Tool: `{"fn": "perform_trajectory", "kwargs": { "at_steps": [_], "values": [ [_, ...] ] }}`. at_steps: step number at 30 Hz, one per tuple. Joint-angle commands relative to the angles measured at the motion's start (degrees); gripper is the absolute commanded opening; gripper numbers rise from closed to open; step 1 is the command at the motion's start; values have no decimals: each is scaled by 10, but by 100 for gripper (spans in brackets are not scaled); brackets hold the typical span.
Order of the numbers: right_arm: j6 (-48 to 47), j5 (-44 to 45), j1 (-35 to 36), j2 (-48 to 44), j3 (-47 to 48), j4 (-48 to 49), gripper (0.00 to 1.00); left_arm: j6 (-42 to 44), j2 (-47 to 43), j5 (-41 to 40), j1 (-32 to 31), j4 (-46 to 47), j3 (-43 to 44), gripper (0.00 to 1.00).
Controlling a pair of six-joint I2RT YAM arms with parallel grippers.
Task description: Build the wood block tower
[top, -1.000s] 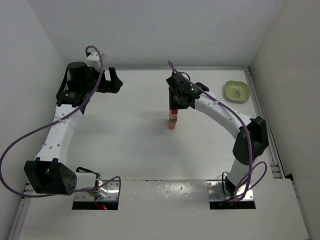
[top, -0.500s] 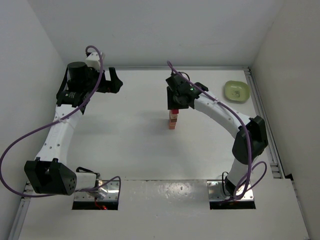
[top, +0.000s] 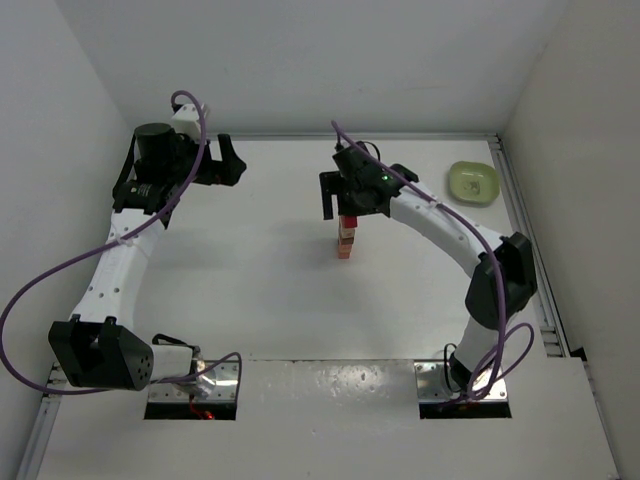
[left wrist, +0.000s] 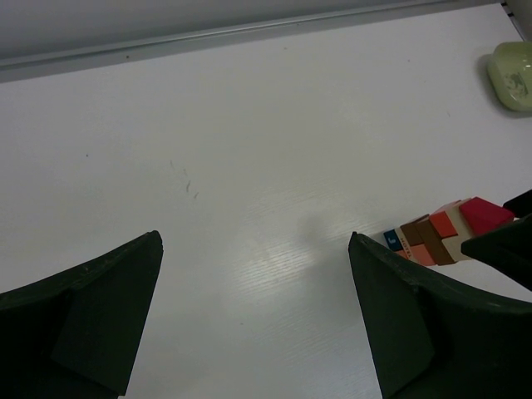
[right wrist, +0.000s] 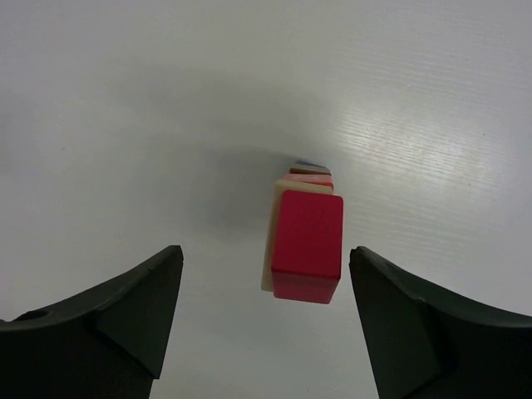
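Note:
The tower stands mid-table, a one-block-wide column with a red block on top, pale and orange ones below. In the right wrist view the red top block sits slightly offset on a pale block. In the left wrist view the tower shows brown, orange, pale and red blocks. My right gripper is open just above the tower, its fingers apart on either side of the top block, touching nothing. My left gripper is open and empty at the far left.
A light green bowl sits at the far right of the table; it also shows in the left wrist view. A raised rail runs along the table's right edge. Walls close in the back and sides.
My right gripper has opened its fingers wider and risen slightly above the tower, leaving the red block on top. The left arm has not moved.

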Motion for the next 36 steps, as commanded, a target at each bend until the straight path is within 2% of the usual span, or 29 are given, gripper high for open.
{"fn": "perform_trajectory", "kwargs": {
  "at_steps": [1, 3, 7, 10, 13, 14, 15, 17, 18, 21, 22, 32, 36],
  "values": [
    [-37, -33, 5, -36, 1, 29, 82, -9, -3, 12, 1, 27, 3, 100],
    [-69, -37, 2, -54, -16, 34, 82, -9, -3, 17, 1, 27, -3, 100],
    [-126, -91, -5, -116, -80, 103, 83, -9, -14, 17, 1, 38, -13, 100],
    [-164, -94, -20, -184, -129, 154, 83, -9, -20, 17, 1, 38, -19, 100],
    [-167, -87, -54, -206, -131, 157, 72, -9, -20, 17, 6, 38, -19, 100],
    [-165, -89, -64, -207, -129, 138, 68, -9, -20, 17, 6, 38, -19, 100],
    [-160, -88, -73, -202, -122, 130, 57, -9, -20, 23, 6, 38, -19, 100],
    [-145, -97, -116, -194, -110, 88, 43, -9, -20, 23, 6, 38, -19, 100],
    [-143, -104, -136, -172, -98, 77, 29, -9, -15, 23, 6, 38, -19, 100],
    [-142, -137, -175, -132, -96, 36, 6, -4, -9, 23, 6, 33, -13, 100],
    [-139, -147, -180, -124, -95, 29, 2, -4, -9, 17, 6, 33, -7, 100],
    [-124, -179, -164, -68, -98, 38, 0, 1, 2, 10, 6, 16, -2, 100],
    [-120, -185, -151, -51, -79, 28, 10, 1, 2, 10, 6, 16, -2, 100]
  ]
}}
